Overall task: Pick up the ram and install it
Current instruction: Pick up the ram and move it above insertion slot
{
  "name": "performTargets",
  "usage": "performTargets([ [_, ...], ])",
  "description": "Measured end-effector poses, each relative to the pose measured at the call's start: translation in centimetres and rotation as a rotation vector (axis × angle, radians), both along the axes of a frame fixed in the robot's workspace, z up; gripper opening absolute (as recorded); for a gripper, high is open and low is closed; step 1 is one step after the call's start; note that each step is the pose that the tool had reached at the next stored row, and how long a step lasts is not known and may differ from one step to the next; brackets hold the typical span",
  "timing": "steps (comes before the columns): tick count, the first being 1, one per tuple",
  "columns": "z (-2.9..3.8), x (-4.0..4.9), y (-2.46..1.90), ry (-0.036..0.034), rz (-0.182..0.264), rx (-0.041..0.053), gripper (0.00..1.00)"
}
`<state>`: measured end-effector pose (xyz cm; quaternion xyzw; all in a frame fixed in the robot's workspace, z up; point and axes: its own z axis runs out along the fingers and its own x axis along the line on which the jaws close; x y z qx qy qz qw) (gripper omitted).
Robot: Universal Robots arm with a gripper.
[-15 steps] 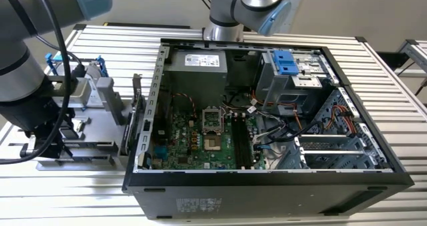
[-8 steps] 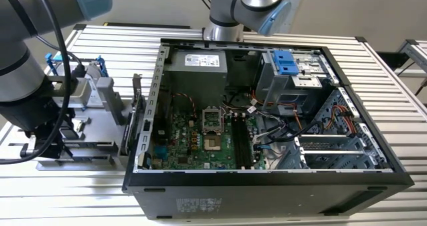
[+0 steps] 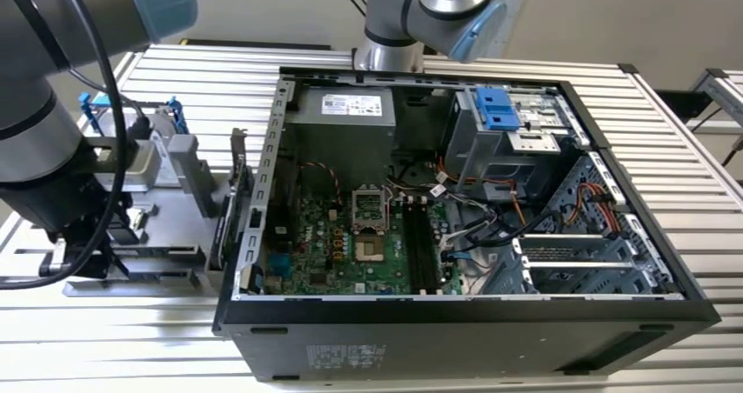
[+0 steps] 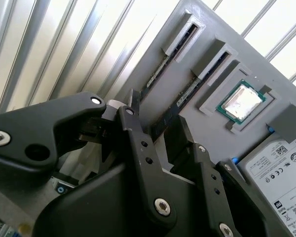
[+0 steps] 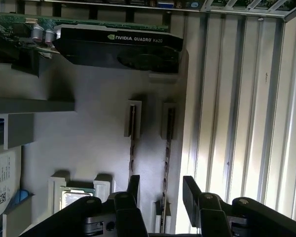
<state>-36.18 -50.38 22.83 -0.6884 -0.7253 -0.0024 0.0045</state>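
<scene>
Two ram sticks stand on edge in slots of the grey tray. My gripper is open and hangs low over the tray, its black fingers on either side of the ram nearest the tray's edge, without touching it. In the second wrist view that same ram runs between the fingers of the gripper, and the other stick lies just beside it. In the exterior view the gripper sits over the tray at the exterior view's left, beside the open computer case.
On the tray lie a square silver CPU chip, a hard drive and a black graphics card. The case holds a green motherboard with dark memory slots. A ribbed metal table lies under everything.
</scene>
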Motion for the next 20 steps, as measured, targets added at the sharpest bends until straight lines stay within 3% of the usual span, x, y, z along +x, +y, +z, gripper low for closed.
performTargets([
  [20, -1.76, 0.0, -0.32, 0.0033, 0.0, 0.0, 1.0],
])
